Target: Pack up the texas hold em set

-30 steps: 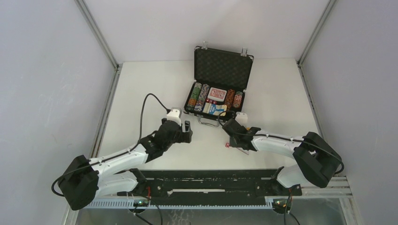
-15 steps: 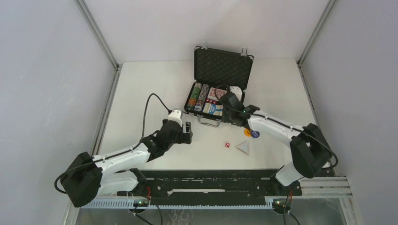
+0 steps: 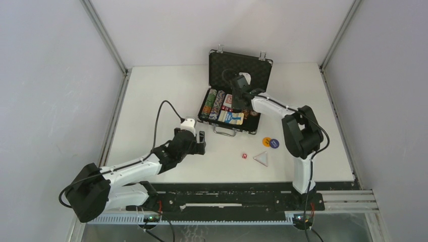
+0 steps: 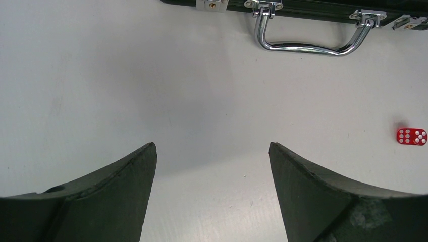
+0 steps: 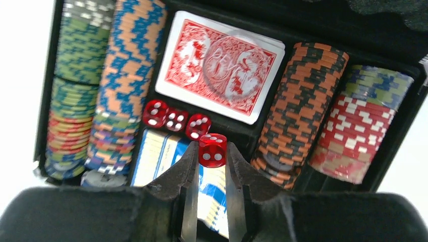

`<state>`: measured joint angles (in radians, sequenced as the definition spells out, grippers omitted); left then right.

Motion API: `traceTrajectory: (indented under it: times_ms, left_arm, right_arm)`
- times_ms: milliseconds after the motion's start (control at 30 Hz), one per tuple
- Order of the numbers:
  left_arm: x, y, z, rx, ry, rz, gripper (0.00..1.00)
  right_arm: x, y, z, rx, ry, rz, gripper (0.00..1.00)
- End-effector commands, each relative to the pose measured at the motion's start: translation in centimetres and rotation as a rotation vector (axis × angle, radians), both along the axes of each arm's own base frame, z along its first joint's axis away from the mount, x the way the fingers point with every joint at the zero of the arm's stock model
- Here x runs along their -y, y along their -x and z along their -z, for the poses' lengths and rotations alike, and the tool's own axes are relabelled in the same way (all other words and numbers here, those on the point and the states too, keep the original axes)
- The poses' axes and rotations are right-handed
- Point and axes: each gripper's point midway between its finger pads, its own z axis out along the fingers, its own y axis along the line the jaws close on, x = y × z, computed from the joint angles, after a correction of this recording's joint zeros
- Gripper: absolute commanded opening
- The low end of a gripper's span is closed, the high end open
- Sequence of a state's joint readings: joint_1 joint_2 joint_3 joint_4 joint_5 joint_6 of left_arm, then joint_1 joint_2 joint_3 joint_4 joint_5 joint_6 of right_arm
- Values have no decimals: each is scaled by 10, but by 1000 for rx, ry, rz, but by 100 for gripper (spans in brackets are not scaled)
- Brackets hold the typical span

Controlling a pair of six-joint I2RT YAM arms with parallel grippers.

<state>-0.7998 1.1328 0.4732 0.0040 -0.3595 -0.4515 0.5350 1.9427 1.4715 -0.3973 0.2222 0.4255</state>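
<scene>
Your right tool (image 5: 211, 155) hangs over the open small black briefcase (image 3: 240, 70) at the far middle of the white counter (image 3: 166, 101), its jaws narrow and pinching a red die with white pips (image 5: 212, 145).

The move ahead looks to turn on one relation. The row of three red dice (image 5: 176, 119) sits in the channel between the red-backed card deck (image 5: 218, 65) and the blue-boxed cards (image 5: 161, 151), slanting down to the right. Its free right end lies almost straight below the held die, so a short drop should seat it.

The tool's fingers flank the die along that same line, and the left finger may nudge the last die in the row. The orange-and-black chip stack (image 5: 298, 101) crowds the spot from the right.

Your left tool (image 4: 212, 148) stands wide and empty, low over bare counter on the near side of the silver handle (image 4: 308, 48). A second loose red die (image 4: 411, 136) lies to its right, about as near this arm as the other. Beyond it rest a white triangle piece (image 3: 261, 158) and two round buttons (image 3: 270, 142), all outside the case, with nothing standing between.
</scene>
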Motion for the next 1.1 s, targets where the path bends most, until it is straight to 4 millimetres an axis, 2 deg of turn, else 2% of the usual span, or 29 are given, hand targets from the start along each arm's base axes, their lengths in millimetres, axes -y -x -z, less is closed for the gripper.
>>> traceTrajectory:
  times_ms: [0,200,400,567,600,733,767,933,1067]
  left_arm:
    - [13,-16,-28,64,31,4,86]
    - [10,-18,-26,69,10,-6,86]
    - [12,-19,-23,57,-1,1,86]
    - [14,-18,-23,52,2,9,86]
    - [14,-18,-23,53,2,10,86]
    - [13,-17,-24,57,4,10,86]
    - [13,-17,-24,57,6,11,86]
    - [15,-16,-27,59,19,20,86]
    - [17,-15,-29,60,29,26,85]
  right_arm:
    - [-2,-20,5,-3,1,-13,17]
    - [-4,-29,27,-43,-6,-16,17]
    - [-7,-26,35,-63,-22,-24,17]
    - [-6,-21,35,-70,-28,-29,27]
    - [-6,-21,33,-66,-33,-29,28]
    - [-6,-17,24,-49,-55,-31,49]
    - [-6,-16,21,-42,-60,-32,52]
    - [-6,-10,2,-7,-89,-34,54]
    - [-1,3,-15,31,-83,-28,54]
